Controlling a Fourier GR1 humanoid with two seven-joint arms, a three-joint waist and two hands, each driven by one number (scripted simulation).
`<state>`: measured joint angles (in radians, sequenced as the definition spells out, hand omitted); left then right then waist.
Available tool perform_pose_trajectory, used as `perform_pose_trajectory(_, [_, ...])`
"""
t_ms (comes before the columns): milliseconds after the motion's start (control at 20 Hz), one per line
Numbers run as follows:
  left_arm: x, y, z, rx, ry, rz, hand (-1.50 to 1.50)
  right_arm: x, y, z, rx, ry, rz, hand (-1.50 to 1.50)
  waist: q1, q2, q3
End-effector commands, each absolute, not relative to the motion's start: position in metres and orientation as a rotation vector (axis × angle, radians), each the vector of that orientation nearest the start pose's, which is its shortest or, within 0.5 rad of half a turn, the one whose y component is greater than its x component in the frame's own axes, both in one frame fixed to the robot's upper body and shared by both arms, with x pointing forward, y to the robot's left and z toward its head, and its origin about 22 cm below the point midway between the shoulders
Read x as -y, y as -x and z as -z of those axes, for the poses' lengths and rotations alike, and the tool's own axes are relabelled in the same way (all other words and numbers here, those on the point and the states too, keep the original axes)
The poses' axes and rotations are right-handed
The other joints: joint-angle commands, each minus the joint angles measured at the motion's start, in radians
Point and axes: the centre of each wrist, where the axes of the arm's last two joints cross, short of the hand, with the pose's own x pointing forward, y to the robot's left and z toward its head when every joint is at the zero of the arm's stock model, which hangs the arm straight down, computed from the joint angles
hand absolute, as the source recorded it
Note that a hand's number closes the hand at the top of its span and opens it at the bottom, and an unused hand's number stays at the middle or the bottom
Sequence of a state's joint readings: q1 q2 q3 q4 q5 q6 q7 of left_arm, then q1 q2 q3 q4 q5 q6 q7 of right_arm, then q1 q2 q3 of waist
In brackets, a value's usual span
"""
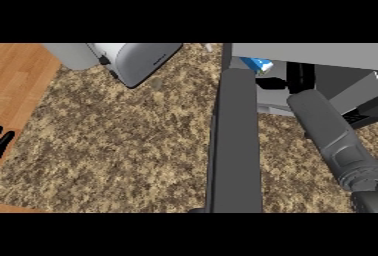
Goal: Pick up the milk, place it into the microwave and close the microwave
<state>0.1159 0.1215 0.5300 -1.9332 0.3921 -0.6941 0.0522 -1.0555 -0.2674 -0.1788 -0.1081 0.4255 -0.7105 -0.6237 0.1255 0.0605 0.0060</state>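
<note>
The microwave [325,55] stands at the upper right with its dark grey door [236,150] swung wide open, reaching toward the view's lower edge. The milk [260,65], a white carton with a blue top, shows tilted just inside the opening, mostly hidden. My right forearm reaches into the cavity, and my right hand [297,80] is beside the carton with its black fingers [272,83] pointing left below it, clear of the carton. My left hand [6,137] rests at the far left edge, only its straight fingertips showing.
A grey and white appliance [140,60] sits at the upper left of the speckled counter [125,145]. A wooden surface [22,75] borders the counter on the left. The open door splits the counter between left and right.
</note>
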Motion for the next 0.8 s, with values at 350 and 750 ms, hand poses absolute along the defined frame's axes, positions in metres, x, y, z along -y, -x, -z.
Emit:
perform_pose_trajectory(350, [-0.35,-0.185,-0.08,1.908,0.304,0.287,-1.5,0.234,-0.432,-0.021,1.913,0.603,-0.266,-1.5,-0.04,-0.018,-0.001])
perform_pose_trajectory(750, [-0.336,-0.194,-0.077,1.893,0.355,0.3,1.5,0.258,-0.391,0.04,1.884,0.354,-0.165,-1.5,-0.085,-0.038,-0.003])
